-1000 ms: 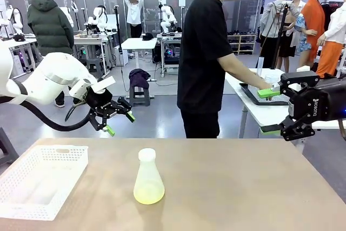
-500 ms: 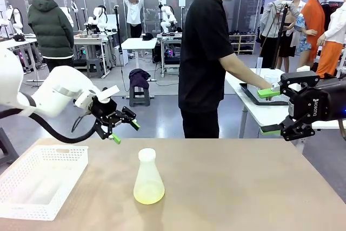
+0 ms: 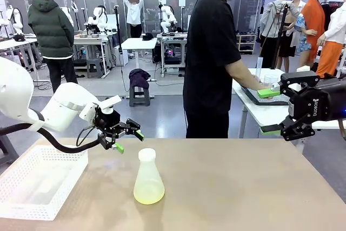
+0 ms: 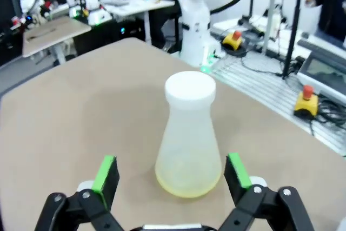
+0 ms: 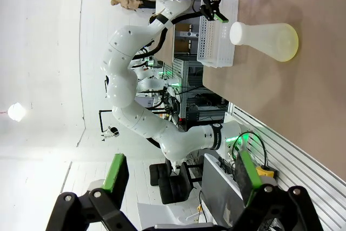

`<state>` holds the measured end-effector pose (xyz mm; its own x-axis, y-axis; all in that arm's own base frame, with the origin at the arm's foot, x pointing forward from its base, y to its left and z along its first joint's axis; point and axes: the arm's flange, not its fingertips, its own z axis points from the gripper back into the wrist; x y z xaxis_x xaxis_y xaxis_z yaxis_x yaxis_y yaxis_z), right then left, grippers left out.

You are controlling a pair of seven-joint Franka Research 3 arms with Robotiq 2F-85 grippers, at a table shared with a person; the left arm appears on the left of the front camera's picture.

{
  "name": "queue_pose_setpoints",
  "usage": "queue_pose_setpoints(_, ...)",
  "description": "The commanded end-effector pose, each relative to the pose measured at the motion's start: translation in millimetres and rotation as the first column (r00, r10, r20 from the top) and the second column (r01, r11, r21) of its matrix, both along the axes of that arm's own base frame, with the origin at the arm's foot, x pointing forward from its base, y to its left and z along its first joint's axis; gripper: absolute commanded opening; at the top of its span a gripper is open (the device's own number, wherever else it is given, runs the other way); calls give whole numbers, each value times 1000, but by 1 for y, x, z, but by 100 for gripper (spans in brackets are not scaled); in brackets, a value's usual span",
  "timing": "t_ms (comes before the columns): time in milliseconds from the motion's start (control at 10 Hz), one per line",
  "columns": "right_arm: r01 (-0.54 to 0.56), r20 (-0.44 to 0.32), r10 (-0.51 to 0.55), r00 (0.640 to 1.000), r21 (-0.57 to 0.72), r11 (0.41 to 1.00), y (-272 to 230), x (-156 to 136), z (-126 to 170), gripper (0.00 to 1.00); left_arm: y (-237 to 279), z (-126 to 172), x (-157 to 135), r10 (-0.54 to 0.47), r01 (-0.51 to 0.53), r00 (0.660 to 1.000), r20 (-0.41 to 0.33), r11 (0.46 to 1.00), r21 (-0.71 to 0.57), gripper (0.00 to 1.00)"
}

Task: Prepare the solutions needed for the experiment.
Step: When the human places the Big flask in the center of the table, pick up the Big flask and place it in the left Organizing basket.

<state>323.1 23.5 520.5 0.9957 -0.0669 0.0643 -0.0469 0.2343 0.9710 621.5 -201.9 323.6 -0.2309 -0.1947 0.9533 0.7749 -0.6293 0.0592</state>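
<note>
The frosted conical flask [image 3: 148, 179] stands upright on the matte tan table [image 3: 232, 187], near the middle of the front view; the pale yellow-green solutions [image 3: 148, 193] lie as a shallow, see-through pool in its wide base, and a smooth white round cap [image 3: 147, 154] sits on its narrow neck. The left gripper [image 3: 128, 140] hangs just beside the flask at its 10 o'clock, jaws spread wide and holding nothing. The left wrist view adds what the front cannot: the flask [image 4: 189, 144] lines up in the gap between the green pads [image 4: 106, 172], apart from both, with the liquid [image 4: 188, 183] a thin yellow ring at the bottom. The right gripper [image 3: 271, 112] is at 3 o'clock, well apart, jaws wide and empty. A white perforated plastic basket [image 3: 38, 179] sits at 9 o'clock; the right wrist view shows its lattice wall [image 5: 216, 31] just behind the sideways flask [image 5: 267, 39]
</note>
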Motion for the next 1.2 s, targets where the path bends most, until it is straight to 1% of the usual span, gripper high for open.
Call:
queue_pose_setpoints(0,-3,8,3,1000,5,1000,1,0,0,100,-7,-9,0,-12,9,996,-86,999,-34,100)
queue_pose_setpoints(200,-3,8,3,1000,5,1000,1,0,0,100,-16,-24,-8,-36,31,993,-111,999,-44,100)
queue_pose_setpoints(300,-3,8,3,1000,5,1000,1,0,0,100,-18,-27,-7,-54,47,989,-139,997,-55,100)
queue_pose_setpoints(400,-3,8,3,1000,5,1000,1,0,0,100,-14,-22,-3,-90,85,985,-146,995,-42,100)
queue_pose_setpoints(500,-3,8,3,1000,5,1000,1,0,0,100,-16,-28,-12,-46,43,995,-87,999,-28,100)
queue_pose_setpoints(700,-3,8,3,1000,5,1000,1,0,0,100,-16,-28,-12,-46,43,995,-87,999,-28,100)
queue_pose_setpoints(800,-3,8,3,1000,5,1000,1,0,0,100,-17,-30,-12,-59,56,993,-106,998,-31,100)
queue_pose_setpoints(900,-3,8,3,1000,5,1000,1,0,0,100,-28,-47,-14,-107,100,984,-142,993,-57,100)
queue_pose_setpoints(1000,-3,8,3,1000,5,1000,1,0,0,100,-35,-59,-18,-137,124,977,-161,989,-85,100)
queue_pose_setpoints(1100,-3,8,3,1000,5,1000,1,0,0,100,-39,-70,-22,-140,124,974,-181,988,-94,100)
